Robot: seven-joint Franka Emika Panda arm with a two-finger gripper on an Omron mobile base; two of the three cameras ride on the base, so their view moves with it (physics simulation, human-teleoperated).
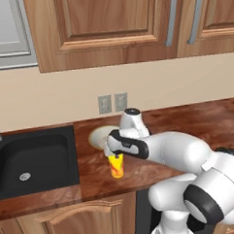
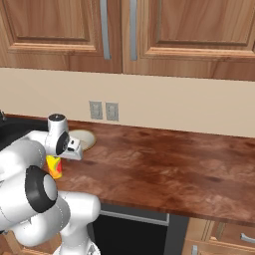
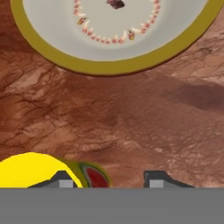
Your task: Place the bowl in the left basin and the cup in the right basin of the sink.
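My hand hides the right part of the bowl [image 1: 97,135] in the left base view, and the hand view's top edge cuts off its far rim. My hand covers the top of the cup [image 1: 116,166]; in the hand view the bottom-left corner crops it. The left edge cuts off the sink [image 1: 33,160]. Whether my jaws touch the cup, I cannot tell.

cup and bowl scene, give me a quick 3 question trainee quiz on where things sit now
1. True or false: the cup already stands in the sink.
2. What lies on the counter just behind the cup: A) the bowl, B) a kettle, C) a pan?
3. Fill in: the cup stands on the wooden ____.

Key: 1 false, it is on the counter right of the sink. 2 A. 3 counter.
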